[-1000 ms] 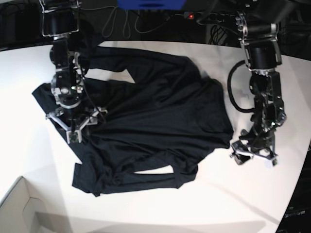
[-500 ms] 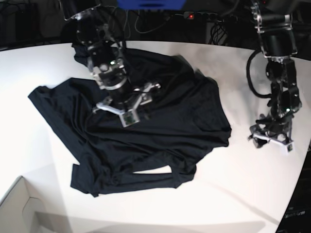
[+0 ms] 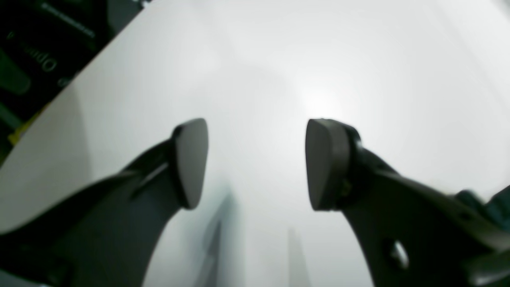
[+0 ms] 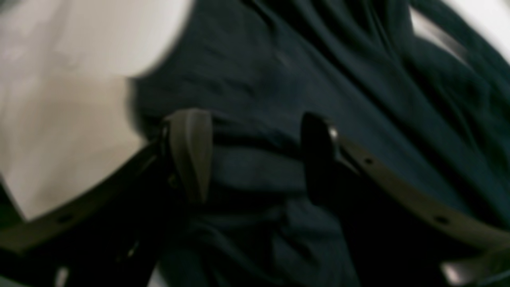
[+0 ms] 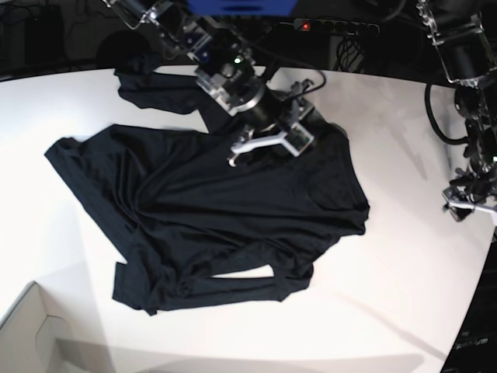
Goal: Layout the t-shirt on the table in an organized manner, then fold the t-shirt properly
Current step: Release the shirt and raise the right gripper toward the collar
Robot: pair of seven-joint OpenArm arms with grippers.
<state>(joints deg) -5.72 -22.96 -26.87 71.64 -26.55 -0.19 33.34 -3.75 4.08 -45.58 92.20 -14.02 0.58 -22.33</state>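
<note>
Right pincer (image 5: 273, 134) moved across the crumpled t-shirt (image 5: 225, 210), lying lengthwise left-right.

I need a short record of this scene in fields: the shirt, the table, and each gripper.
shirt: black t-shirt, spread but wrinkled, not folded
table: white table, shirt lies on it
right gripper: right gripper open, over the shirt's upper edge, nothing held
left gripper: left gripper open, over bare table, apart from the shirt
other: cardboard box at the corner
</note>
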